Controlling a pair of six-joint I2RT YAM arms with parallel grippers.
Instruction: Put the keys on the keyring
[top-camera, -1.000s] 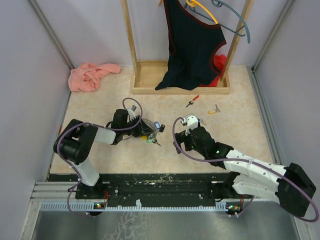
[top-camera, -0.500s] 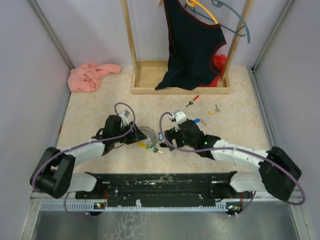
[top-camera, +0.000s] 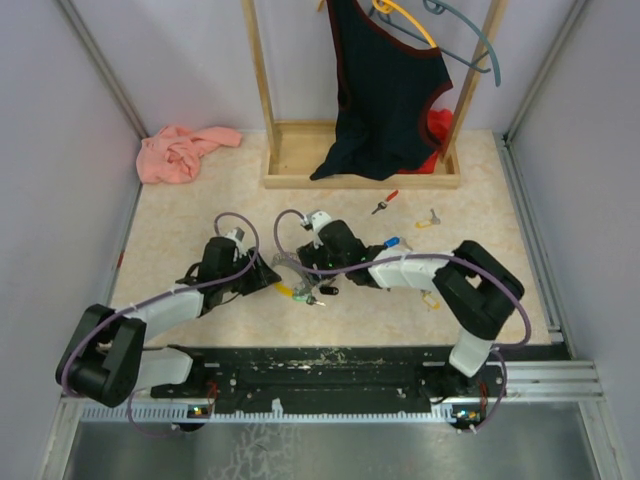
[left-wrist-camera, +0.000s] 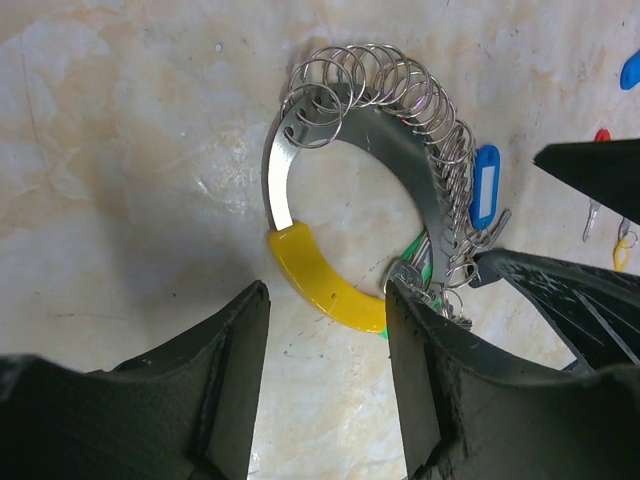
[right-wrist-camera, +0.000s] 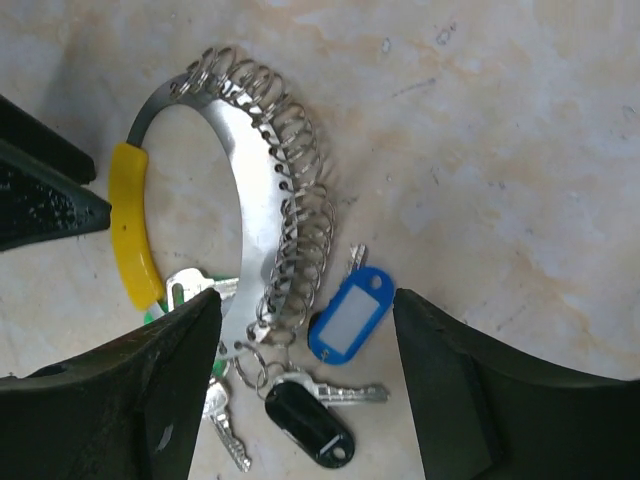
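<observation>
The right arm has swung inward since a second ago: the left gripper (left-wrist-camera: 325, 295) and right gripper (right-wrist-camera: 305, 305), jaws apart and empty, face each other across the keyring (left-wrist-camera: 277, 185), flat on the table (top-camera: 200, 210). Tagged keys (right-wrist-camera: 330, 392) bunch at its end, perhaps threaded on. Farther back lie a red key (top-camera: 385, 203), yellow key (top-camera: 428, 218) and blue key (top-camera: 394, 242). The rack (top-camera: 360, 181) base holds a dark top (top-camera: 385, 90) hem and red cloth (top-camera: 438, 128). A pink cloth (top-camera: 180, 152) lies in the far-left corner.

Your beige marbled table (top-camera: 200, 215) carries the keyring (right-wrist-camera: 248, 200) lying flat near its middle, with a blue tag (right-wrist-camera: 348, 315) and a black tag (right-wrist-camera: 308, 420) just beside it. Farther back you see a red key (top-camera: 385, 203), a yellow key (top-camera: 428, 218), a blue key (top-camera: 394, 241), a wooden rack base (top-camera: 290, 182) and a pink cloth (top-camera: 182, 150).
</observation>
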